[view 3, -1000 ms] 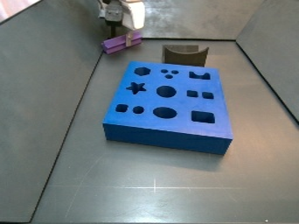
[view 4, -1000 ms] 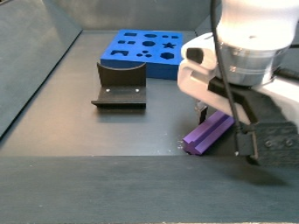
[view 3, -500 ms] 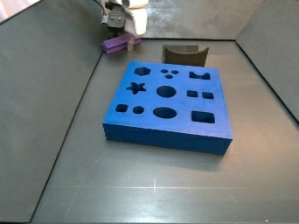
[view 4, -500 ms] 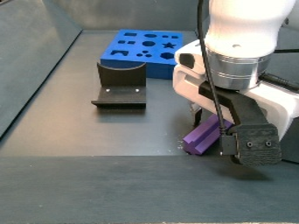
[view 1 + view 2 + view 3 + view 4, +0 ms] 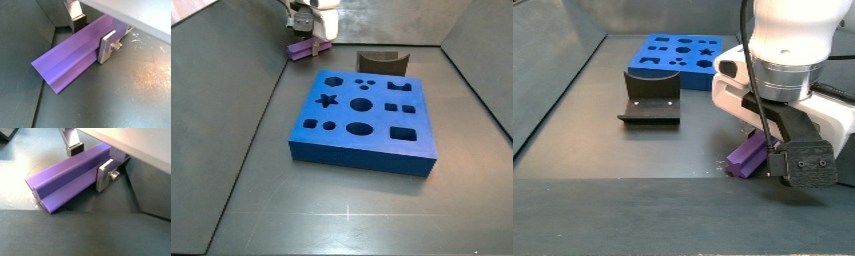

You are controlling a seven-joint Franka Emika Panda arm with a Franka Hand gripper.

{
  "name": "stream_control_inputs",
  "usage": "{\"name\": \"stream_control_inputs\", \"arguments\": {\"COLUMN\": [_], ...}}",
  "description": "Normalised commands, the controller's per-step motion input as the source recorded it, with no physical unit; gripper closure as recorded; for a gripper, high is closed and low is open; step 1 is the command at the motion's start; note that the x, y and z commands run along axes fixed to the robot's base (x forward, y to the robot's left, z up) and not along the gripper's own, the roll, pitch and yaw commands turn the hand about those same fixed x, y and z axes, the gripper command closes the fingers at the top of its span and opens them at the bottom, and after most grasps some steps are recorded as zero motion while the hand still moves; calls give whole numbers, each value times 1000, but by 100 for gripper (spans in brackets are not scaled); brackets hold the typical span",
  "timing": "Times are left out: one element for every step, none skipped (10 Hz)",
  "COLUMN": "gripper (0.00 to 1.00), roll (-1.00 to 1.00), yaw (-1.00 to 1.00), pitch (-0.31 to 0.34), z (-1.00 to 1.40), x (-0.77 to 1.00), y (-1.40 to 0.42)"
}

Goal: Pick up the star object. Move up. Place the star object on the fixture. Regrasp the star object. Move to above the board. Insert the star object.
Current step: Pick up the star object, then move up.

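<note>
The star object is a long purple ridged peg, lying flat on the dark floor near the left wall. My gripper straddles it near its middle. One finger pad meets its far side and the other silver finger presses its near side; both wrist views show this. In a side view the peg's free end sticks out below the gripper. The blue board with its star hole lies mid-floor. The dark fixture stands behind it.
Grey walls enclose the floor, and the left wall runs close beside the peg. In a side view the fixture stands to the left of the gripper, a short way from the peg.
The gripper has shifted over the peg and come down a little. Its fingers now lie against the peg's sides. The peg has moved slightly.
</note>
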Motion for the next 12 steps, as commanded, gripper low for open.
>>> {"name": "stream_control_inputs", "arguments": {"gripper": [100, 100, 100, 100, 100, 100, 100, 100, 100, 100, 100, 100], "roll": [0, 0, 0, 0, 0, 0, 0, -1, 6, 26, 41, 59], "yaw": [0, 0, 0, 0, 0, 0, 0, 22, 13, -4, -11, -12], "pitch": [0, 0, 0, 0, 0, 0, 0, 30, 54, 74, 89, 98], "z": [0, 0, 0, 0, 0, 0, 833, 795, 704, 551, 422, 293], "x": [0, 0, 0, 0, 0, 0, 0, -72, -86, -48, -31, -27], "y": [0, 0, 0, 0, 0, 0, 0, 34, 28, 19, 10, 6]}}
